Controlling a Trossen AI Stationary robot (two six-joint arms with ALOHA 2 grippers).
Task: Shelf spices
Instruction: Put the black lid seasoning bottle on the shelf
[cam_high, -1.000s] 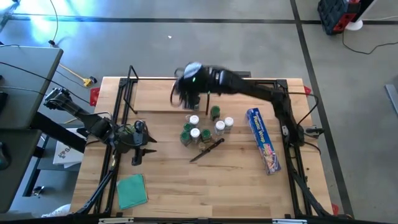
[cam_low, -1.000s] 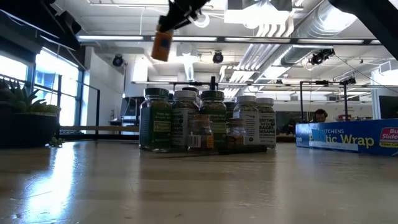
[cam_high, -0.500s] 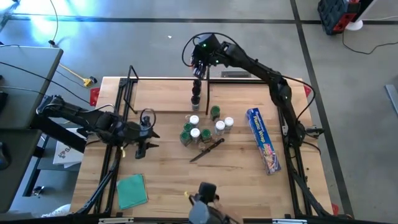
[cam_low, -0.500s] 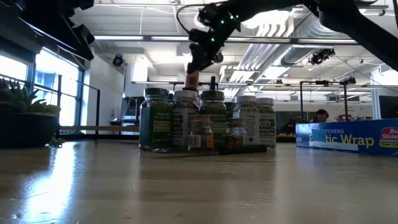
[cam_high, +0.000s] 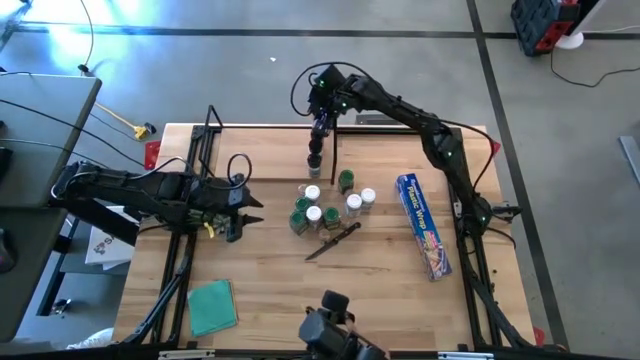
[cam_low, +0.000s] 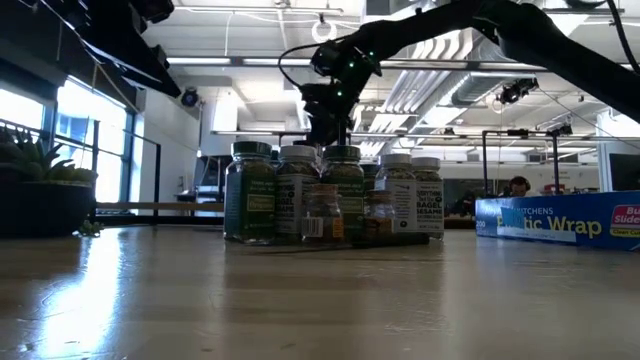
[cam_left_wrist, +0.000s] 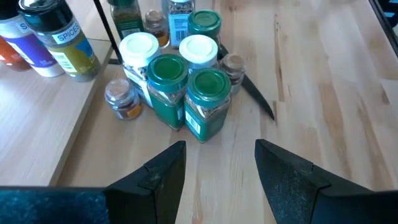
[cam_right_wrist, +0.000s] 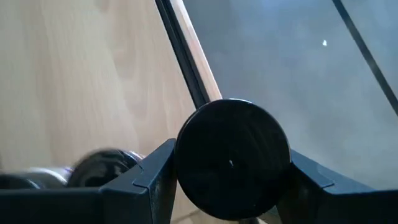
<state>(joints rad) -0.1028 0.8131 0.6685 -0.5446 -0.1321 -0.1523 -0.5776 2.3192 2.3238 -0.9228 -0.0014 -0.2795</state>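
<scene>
Starting at your left, the left gripper (cam_high: 243, 212) hovers well above the table (cam_high: 270, 290) with its fingers (cam_left_wrist: 163, 173) spread and nothing between them, facing the cluster of spices (cam_high: 322, 208). A folded green cloth (cam_high: 211, 306) lies on the near-left part of the table, well apart from everything. The cluster stands mid-table: short cylindrical jars, several with green caps (cam_left_wrist: 208, 84) and four with white caps (cam_left_wrist: 139, 45), clear walls showing brownish contents, plus smaller silver-topped ones at the edges. A dark-handled knife (cam_high: 334, 240) lies just on the near side of the group, touching or almost touching it. Beyond the cluster runs the shelf (cam_high: 262, 153), a pale plank with a black rod at its left end; in your left wrist view three more jars (cam_left_wrist: 62, 38) stand on it. Your right gripper (cam_high: 318, 133) reaches over the shelf's right part, pinching a black-capped jar (cam_right_wrist: 232, 158) between its fingers, just above or on the plank; you cannot tell which. At the far right lies the blue wrap box (cam_high: 424, 225), clear of the jars.
</scene>
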